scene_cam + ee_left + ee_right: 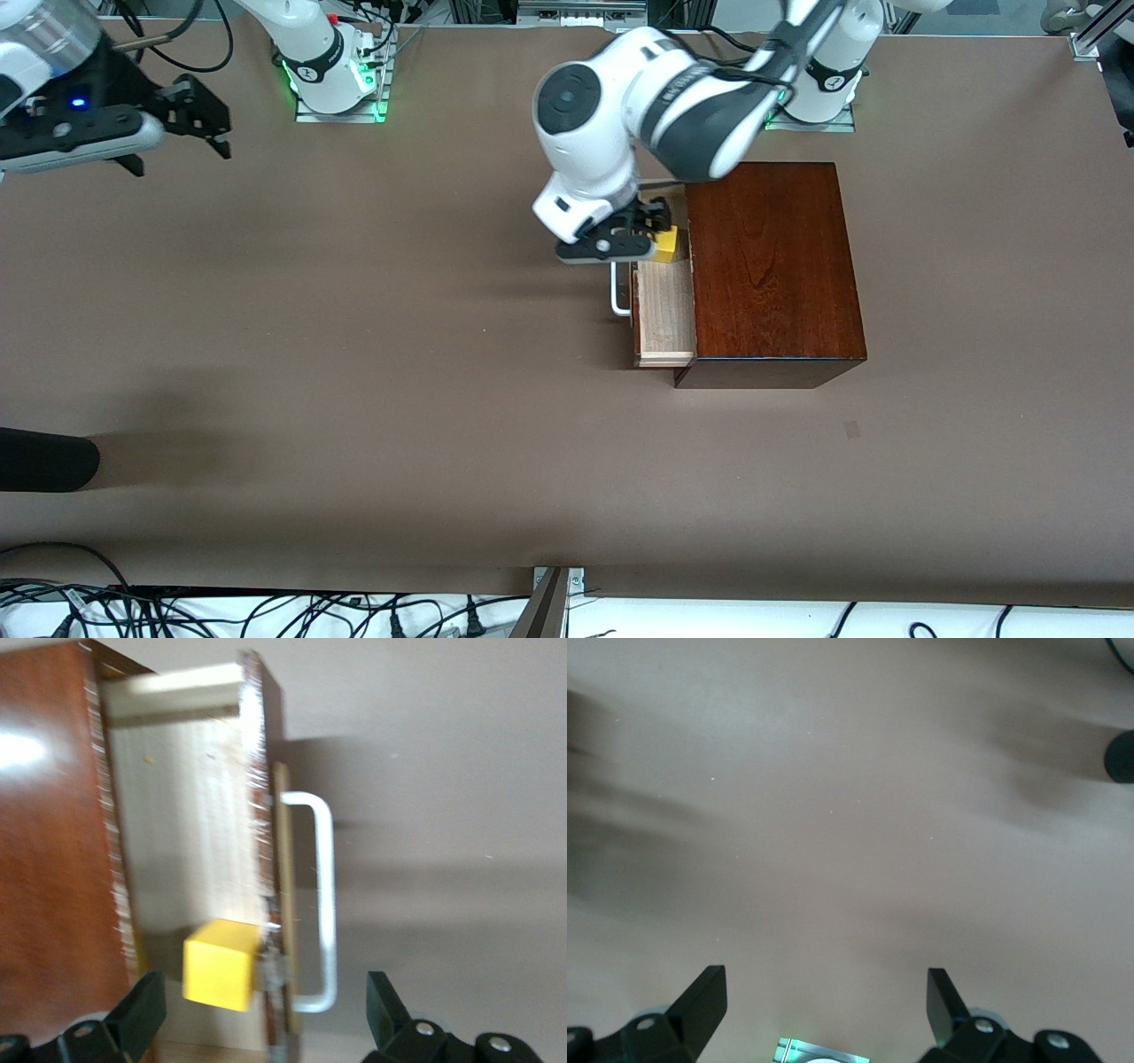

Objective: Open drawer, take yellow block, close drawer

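Note:
The drawer (664, 310) stands pulled out of the mahogany-coloured box (771, 266), its pale wood floor (186, 833) bare but for the yellow block and its white handle (323, 895) toward the right arm's end of the table. The yellow block (666, 245) lies in the drawer, at the end farther from the front camera. My left gripper (642, 232) hangs open just over that end. In the left wrist view the yellow block (221, 963), the drawer front and the handle's end all lie between its spread fingers (146, 1005), untouched. My right gripper (199, 115) waits open over bare table at the right arm's end, as the right wrist view (824, 988) shows.
Brown table (354, 354) spreads around the box. A black rounded object (44, 458) pokes in at the right arm's end of the table, nearer the front camera, and shows in the right wrist view (1121, 757). Cables run along the near edge (266, 611).

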You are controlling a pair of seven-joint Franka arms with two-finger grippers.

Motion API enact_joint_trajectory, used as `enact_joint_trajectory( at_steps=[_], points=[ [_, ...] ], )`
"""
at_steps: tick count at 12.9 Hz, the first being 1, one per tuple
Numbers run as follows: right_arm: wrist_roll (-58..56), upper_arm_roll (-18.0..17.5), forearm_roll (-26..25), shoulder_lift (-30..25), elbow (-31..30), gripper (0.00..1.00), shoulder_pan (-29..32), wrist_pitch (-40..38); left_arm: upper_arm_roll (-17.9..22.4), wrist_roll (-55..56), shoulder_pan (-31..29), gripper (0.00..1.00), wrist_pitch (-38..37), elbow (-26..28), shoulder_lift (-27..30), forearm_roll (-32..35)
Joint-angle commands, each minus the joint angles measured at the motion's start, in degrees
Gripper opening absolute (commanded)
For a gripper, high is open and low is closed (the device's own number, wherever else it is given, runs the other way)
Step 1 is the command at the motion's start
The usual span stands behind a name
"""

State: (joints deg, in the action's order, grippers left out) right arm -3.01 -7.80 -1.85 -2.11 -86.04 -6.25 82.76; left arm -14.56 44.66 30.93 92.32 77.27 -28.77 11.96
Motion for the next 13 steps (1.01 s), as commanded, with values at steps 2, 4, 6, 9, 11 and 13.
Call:
enact_joint_trajectory(
  at_steps=[2,4,6,9,11,13],
  points=[
    [0.4,-1.1,-1.1,0.6,1.0,1.00,0.1,-1.3,-0.7,-7.9,-8.7,1.00,-4.3,0.4,7.7,-1.3],
    [-0.6,-1.8,-0.3,0.9,0.9,1.00,0.0,-1.2,-0.7,-8.1,-13.0,1.00,-5.6,0.4,10.9,-2.5],
    [-0.6,-5.9,-0.1,2.7,0.4,1.00,-0.9,-1.3,-0.7,-9.0,-19.3,1.00,-6.6,0.5,13.3,-6.9],
    [-0.9,-11.2,0.5,4.7,0.8,1.00,-6.2,-0.6,0.1,-19.2,-26.1,1.00,-7.8,0.5,15.3,-9.1],
    [-1.2,-11.5,1.7,8.2,1.0,1.00,-13.2,2.3,4.1,-28.6,-27.2,1.00,-7.7,2.4,18.0,-9.8],
    [-2.3,-11.5,1.5,12.5,1.0,1.00,-19.2,9.3,10.4,-34.6,-25.9,1.00,-7.1,5.5,20.0,-12.4]
  ],
)
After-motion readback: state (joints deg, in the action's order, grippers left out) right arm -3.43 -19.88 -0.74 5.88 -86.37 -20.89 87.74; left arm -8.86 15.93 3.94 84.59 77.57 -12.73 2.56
